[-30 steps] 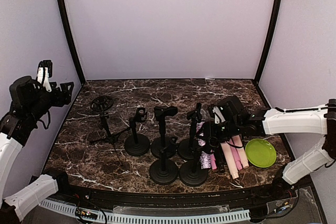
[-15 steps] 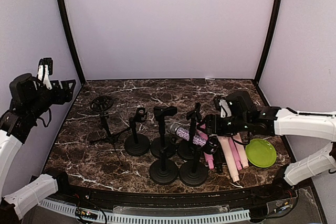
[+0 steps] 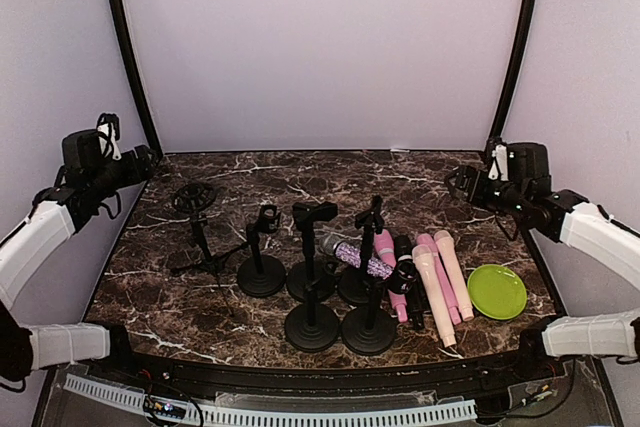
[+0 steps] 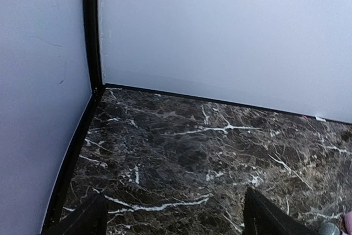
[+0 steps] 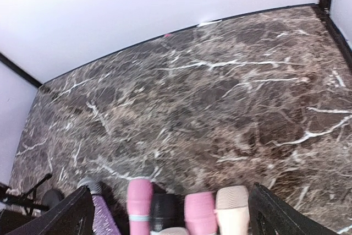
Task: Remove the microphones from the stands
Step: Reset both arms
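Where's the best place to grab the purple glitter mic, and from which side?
Probably the glitter mic's mid-handle, from above, jaws across its length. It lies slanted among the stands, grey head to the left; their posts crowd its sides, while the handle's top shows bare.

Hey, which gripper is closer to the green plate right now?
Right. The right gripper hovers over the far right corner, just behind the green plate; the left gripper is across the table at the far left corner.
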Robot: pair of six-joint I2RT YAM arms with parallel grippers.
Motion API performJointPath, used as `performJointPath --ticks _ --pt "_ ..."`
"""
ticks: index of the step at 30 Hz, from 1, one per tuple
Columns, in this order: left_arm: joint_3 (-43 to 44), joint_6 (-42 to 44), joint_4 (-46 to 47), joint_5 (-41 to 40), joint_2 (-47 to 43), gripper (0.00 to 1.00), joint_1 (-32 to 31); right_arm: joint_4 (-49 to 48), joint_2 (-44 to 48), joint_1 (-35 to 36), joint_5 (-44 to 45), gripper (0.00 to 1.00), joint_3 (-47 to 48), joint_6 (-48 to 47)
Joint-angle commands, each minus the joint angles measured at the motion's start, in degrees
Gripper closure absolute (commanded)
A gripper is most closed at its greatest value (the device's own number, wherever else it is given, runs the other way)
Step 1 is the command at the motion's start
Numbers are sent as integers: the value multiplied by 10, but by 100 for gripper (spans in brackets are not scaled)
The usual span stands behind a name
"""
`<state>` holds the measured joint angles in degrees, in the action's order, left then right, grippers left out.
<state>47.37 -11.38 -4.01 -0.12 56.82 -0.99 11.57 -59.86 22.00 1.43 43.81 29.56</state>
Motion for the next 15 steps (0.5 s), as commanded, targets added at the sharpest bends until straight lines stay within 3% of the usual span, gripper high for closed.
performJointPath --ticks 1,7,11,15 --pt "-49 -30 116 17 22 12 82 -55 -6 -105 -48 1 -27 -55" --pt "-192 -37 327 10 5 12 113 -94 -26 -204 -41 1 -57 -77" --pt "-317 -4 494 8 -13 9 113 -165 -1 -215 2 1 -109 -99" --pt "-378 37 589 31 -2 6 112 -266 39 -232 72 1 -177 -118"
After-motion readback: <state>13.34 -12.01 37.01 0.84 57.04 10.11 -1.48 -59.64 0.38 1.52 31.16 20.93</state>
